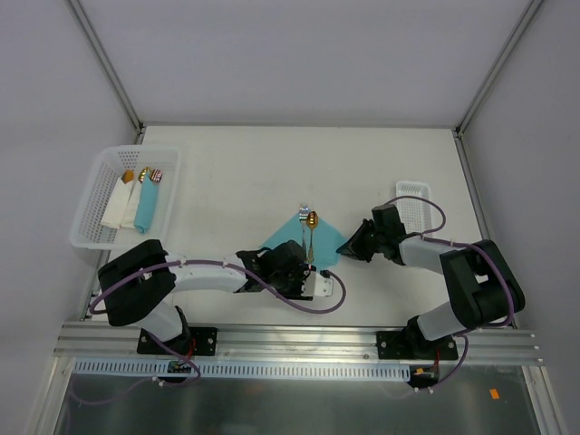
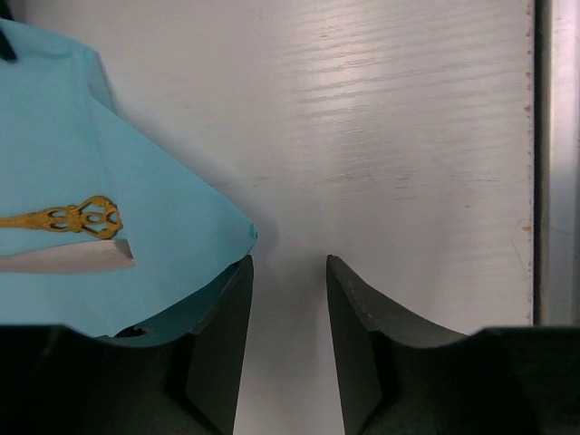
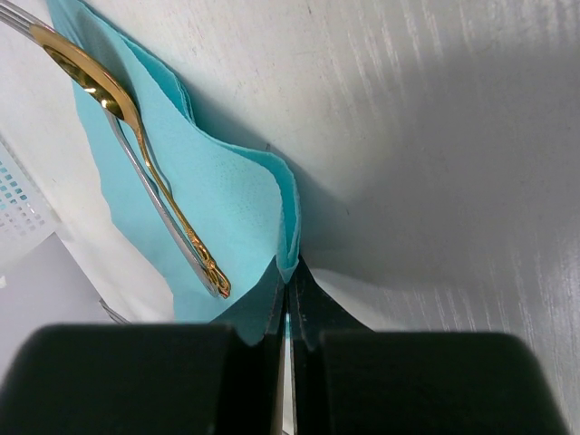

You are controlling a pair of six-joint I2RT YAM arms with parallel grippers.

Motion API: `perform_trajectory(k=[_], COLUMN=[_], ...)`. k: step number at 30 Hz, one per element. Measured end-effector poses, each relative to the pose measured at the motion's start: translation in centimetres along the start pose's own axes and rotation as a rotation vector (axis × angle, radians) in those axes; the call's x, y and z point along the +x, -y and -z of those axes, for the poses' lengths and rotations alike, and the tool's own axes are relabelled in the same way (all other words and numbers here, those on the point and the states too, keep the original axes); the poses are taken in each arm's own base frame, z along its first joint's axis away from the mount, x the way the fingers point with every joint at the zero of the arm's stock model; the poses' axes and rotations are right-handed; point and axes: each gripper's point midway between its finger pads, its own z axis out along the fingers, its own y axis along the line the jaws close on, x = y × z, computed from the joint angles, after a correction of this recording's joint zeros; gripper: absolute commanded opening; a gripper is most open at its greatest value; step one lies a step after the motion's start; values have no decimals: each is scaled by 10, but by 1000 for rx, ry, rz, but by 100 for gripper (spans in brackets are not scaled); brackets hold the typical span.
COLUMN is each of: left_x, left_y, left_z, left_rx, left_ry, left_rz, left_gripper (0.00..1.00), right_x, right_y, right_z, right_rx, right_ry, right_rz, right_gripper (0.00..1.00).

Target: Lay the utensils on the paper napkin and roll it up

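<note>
The turquoise paper napkin (image 1: 324,245) lies mid-table, one corner pointing away from the arms. Two utensils rest on it side by side: a gold spoon (image 1: 312,221) and a silver fork (image 1: 303,212). In the right wrist view the spoon (image 3: 95,86) lies on the napkin (image 3: 227,199), and my right gripper (image 3: 288,276) is shut on the napkin's right corner, lifting it into a fold. My left gripper (image 2: 290,272) is open at the napkin's near edge (image 2: 136,181). Only bare table shows between its fingers. The napkin's edge drapes over its left finger (image 2: 227,326), near the gold handle end (image 2: 86,217).
A white basket (image 1: 95,195) at the far left holds a white roll and a teal roll, with utensil heads sticking out of them. A small white tray (image 1: 415,192) sits behind the right arm. A metal rail (image 2: 553,181) runs along the table edge beside my left gripper.
</note>
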Motion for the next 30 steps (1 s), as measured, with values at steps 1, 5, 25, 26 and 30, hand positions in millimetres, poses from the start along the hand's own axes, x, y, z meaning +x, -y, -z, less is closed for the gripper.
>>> perform_trajectory(k=[1, 5, 25, 26, 30], left_x=[0, 1, -18, -17, -15], left_y=[-3, -17, -88, -90, -98], left_z=[0, 4, 10, 8, 3], left_rx=[-13, -68, -137, -134, -139], left_ry=[-1, -12, 64, 61, 53], left_rz=[5, 34, 273, 290, 343], left_gripper=[39, 39, 38, 37, 36], right_x=[0, 0, 3, 3, 4], right_y=[0, 0, -1, -1, -1], right_z=[0, 0, 0, 0, 0], right_rx=[0, -1, -12, -13, -14], right_ry=[-1, -2, -23, -23, -24], right_rz=[0, -1, 5, 5, 8], right_gripper=[0, 0, 1, 1, 3])
